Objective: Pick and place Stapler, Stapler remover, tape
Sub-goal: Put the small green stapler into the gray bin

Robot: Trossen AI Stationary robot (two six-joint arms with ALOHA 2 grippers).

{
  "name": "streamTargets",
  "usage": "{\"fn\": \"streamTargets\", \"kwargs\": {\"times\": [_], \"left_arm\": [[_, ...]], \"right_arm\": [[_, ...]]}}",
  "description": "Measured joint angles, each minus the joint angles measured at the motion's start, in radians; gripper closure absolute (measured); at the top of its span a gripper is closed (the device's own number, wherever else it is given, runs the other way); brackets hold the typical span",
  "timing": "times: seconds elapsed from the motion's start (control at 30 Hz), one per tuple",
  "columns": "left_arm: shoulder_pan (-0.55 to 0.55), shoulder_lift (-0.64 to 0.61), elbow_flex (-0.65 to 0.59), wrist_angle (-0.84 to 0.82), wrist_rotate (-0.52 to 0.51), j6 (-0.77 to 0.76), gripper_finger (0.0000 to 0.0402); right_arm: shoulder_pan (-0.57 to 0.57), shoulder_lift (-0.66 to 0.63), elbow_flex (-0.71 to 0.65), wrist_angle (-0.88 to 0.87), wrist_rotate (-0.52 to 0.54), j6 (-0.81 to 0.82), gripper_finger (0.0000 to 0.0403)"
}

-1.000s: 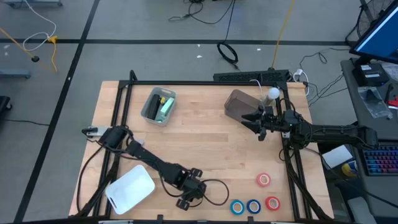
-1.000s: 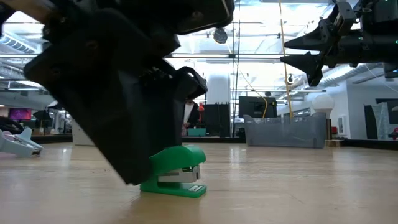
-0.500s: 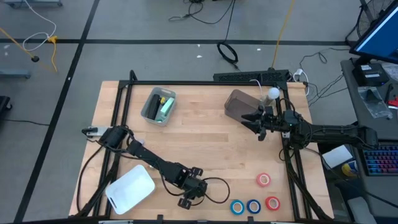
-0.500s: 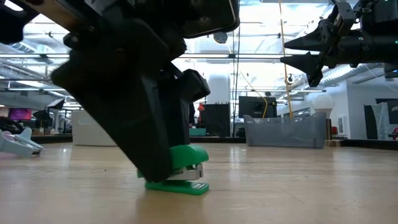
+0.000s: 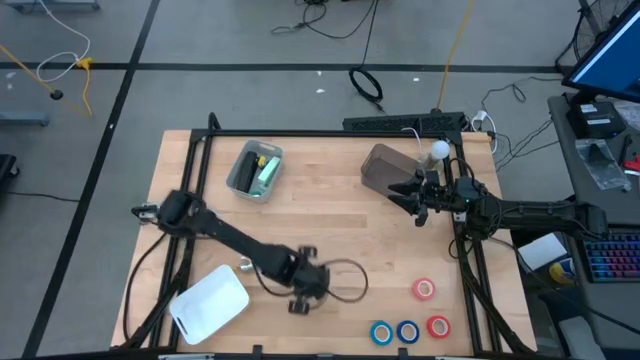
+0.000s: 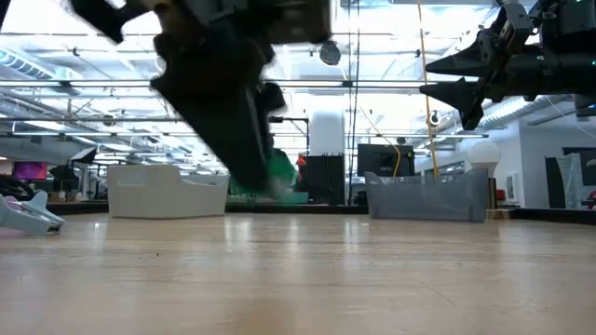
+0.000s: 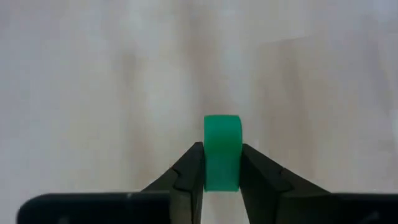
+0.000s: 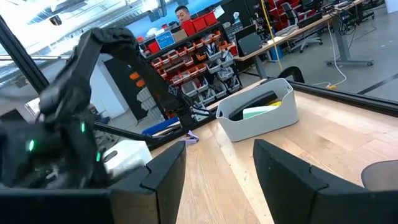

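With the green stapler (image 7: 221, 152) clamped between the left gripper (image 5: 303, 290) fingers and lifted off the table (image 5: 330, 215), a carry to the grey bin (image 5: 254, 169), where a dark and a green item are already lying, is judged next, while the right gripper (image 5: 410, 193) is held open beside the darker bin (image 5: 383, 167).

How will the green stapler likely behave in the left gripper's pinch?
The stapler looks like rigid plastic, so it probably won't flex. The fingers clamp only its narrow sides, so it might pivot or slip. It hangs clear of the table, suggesting it's light.
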Motion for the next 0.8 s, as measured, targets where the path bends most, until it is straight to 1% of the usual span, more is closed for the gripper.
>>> {"fn": "streamTargets", "kwargs": {"times": [0.1,0.2,0.33,0.4,0.43,0.5,0.6,0.67,0.8], "left_arm": [[0.04,-0.095,0.0,-0.142,-0.111,-0.041,0.0321],[0.093,-0.207,0.001,-0.284,-0.254,-0.103,0.033],[0.174,-0.362,0.002,-0.462,-0.464,-0.231,0.0327],[0.22,-0.429,0.002,-0.549,-0.545,-0.309,0.0319],[0.247,-0.458,0.002,-0.591,-0.569,-0.343,0.0317],[0.302,-0.508,0.002,-0.671,-0.587,-0.397,0.0315],[0.389,-0.547,-0.003,-0.749,-0.587,-0.433,0.0313],[0.447,-0.557,-0.01,-0.786,-0.571,-0.432,0.0312],[0.563,-0.559,-0.051,-0.775,-0.506,-0.376,0.0311]], "right_arm": [[0.0,0.0,0.0,0.003,0.0,0.001,0.0222],[0.0,-0.001,0.0,0.007,0.0,0.007,0.0222],[0.0,-0.002,0.0,0.008,0.0,0.008,0.0222],[0.0,-0.002,0.0,0.008,0.0,0.008,0.0222],[0.0,-0.002,0.0,0.008,0.0,0.008,0.0222],[0.0,-0.002,0.0,0.008,0.0,0.011,0.0222],[0.0,-0.002,0.0,0.008,0.0,0.019,0.0222],[0.0,-0.002,0.0,0.008,0.0,0.023,0.0222],[0.0,-0.002,0.0,0.008,0.001,0.028,0.0222]]}}
